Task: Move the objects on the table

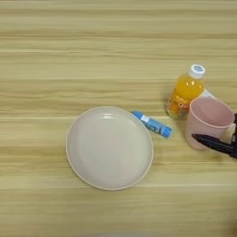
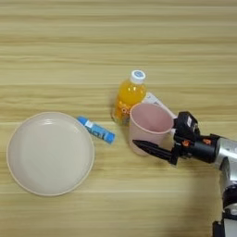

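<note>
The gripper (image 2: 155,139) grips the cup (image 2: 149,127) by its wall: one finger lies along the near outside, the other is hidden behind it. The bottle (image 2: 128,96) stands touching the cup's far-left side, so any push that way could topple it. The plate (image 2: 50,152) lies well to the left on the table (image 2: 55,51), clear of trouble.

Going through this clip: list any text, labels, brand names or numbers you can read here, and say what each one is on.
No text here is legible.
Orange-drink bottle: the label carries markings, too blurred to read.
Blue tube: pale print along its side, too small to read.
White packet behind the pink cup: mostly hidden, no readable print.
Plate and gripper: no markings visible.
</note>
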You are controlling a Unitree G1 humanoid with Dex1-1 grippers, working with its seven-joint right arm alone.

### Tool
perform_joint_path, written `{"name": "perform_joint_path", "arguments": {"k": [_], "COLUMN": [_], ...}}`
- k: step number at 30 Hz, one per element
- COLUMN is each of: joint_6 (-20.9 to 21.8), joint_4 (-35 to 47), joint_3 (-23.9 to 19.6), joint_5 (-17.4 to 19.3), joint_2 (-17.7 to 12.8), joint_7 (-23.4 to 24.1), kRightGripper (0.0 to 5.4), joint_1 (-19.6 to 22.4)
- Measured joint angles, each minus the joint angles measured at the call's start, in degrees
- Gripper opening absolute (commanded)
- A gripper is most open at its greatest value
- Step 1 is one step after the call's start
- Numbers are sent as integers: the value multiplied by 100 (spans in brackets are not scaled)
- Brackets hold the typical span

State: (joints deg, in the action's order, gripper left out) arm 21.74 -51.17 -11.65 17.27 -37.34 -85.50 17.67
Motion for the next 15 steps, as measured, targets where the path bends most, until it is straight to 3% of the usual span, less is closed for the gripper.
{"name": "perform_joint_path", "arguments": {"k": [3,12,15], "joint_6": [22,24,23], "joint_4": [-52,-153,-157], "joint_3": [0,38,39], "joint_5": [-4,-48,-48], "joint_2": [3,23,23], "joint_7": [2,4,3], "kRightGripper": [423,536,539], "joint_1": [4,14,14]}}
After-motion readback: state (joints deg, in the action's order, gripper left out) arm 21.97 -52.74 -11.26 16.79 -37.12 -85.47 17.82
